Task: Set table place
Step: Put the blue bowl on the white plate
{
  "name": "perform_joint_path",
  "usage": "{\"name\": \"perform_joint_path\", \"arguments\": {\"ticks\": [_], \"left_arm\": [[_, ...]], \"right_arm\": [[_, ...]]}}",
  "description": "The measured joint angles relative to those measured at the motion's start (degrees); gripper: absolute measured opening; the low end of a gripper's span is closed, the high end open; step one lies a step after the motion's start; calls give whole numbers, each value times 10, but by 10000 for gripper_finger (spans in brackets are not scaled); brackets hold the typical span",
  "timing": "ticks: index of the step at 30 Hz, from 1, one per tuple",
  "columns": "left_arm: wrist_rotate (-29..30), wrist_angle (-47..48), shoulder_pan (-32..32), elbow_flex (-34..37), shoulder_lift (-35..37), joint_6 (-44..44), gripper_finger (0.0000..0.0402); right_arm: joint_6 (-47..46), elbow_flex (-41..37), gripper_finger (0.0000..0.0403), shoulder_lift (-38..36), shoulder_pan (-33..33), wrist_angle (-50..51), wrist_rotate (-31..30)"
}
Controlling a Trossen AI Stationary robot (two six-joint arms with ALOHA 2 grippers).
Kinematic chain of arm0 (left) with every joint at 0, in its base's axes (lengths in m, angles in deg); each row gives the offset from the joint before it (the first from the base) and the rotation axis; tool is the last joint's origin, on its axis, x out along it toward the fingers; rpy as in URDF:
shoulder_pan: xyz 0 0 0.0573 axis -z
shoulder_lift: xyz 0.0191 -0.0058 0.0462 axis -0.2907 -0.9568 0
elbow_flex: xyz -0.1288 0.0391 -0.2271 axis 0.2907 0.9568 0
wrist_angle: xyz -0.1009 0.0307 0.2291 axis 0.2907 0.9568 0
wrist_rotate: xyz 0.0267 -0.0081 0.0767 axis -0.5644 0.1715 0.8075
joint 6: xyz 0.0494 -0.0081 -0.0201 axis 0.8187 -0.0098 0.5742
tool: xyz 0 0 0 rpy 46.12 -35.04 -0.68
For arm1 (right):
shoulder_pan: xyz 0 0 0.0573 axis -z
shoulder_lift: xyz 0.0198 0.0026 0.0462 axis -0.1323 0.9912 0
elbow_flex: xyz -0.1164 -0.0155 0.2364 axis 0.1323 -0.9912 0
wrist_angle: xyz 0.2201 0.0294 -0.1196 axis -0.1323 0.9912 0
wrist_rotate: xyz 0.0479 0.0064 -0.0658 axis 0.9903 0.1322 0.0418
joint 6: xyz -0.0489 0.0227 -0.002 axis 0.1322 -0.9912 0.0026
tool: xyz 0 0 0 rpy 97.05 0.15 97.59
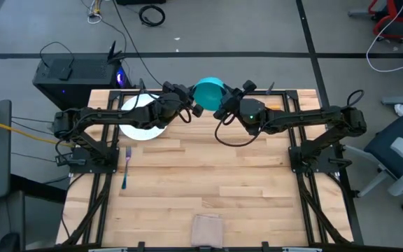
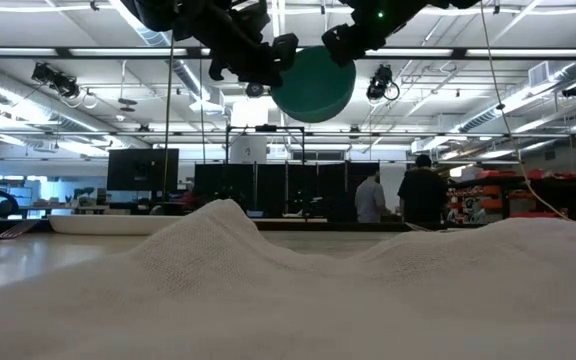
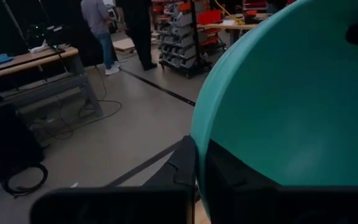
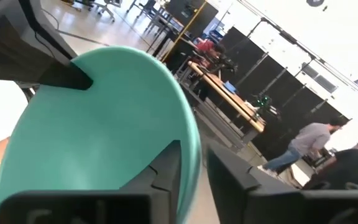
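Note:
The teal bowl [image 1: 208, 92] hangs in the air above the table's far middle, held by my left gripper as my right gripper lets go; in the low view the teal bowl [image 2: 314, 84] is well above the tabletop and tipped on its side. My left gripper [image 1: 196, 106] is shut on its left rim, my right gripper [image 1: 220, 108] opening around its right rim. The white plate [image 1: 143, 120] lies flat on the table [image 1: 208, 175] under the left arm. The blue-handled fork [image 1: 126, 168] lies near the table's left edge. A bit of orange [image 1: 277, 106] shows by the right arm; I cannot tell whether it is the spoon. My left gripper [image 3: 201, 155] pinches the bowl's rim [image 3: 199, 134], one finger [image 3: 184, 167] outside the wall and one [image 3: 232, 174] inside. It comes level from the table's left. The bowl is lifted clear and tilted. My right gripper [image 4: 194, 155] is opening around the opposite rim [image 4: 194, 146], one finger [image 4: 166, 167] inside the bowl and one [image 4: 232, 177] outside, coming level from the table's right. The left gripper's finger [image 4: 67, 74] shows on the far rim.
A folded beige cloth [image 1: 207, 228] lies at the table's near edge and fills the foreground as the cloth [image 2: 288, 290] in the low view. The middle of the tabletop is bare wood. People [image 2: 408, 195] stand in the room beyond the table.

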Motion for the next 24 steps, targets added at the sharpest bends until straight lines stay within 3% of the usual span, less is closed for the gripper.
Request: {"name": "perform_joint_path", "arguments": {"ticks": [14, 24], "left_arm": [[-14, 28, -11, 0, 22, -2, 14], [1, 84, -12, 1, 70, 1, 13]], "right_arm": [[29, 1, 191, -29, -26, -2, 0], [31, 3, 216, -77, -55, -6, -23]]}}
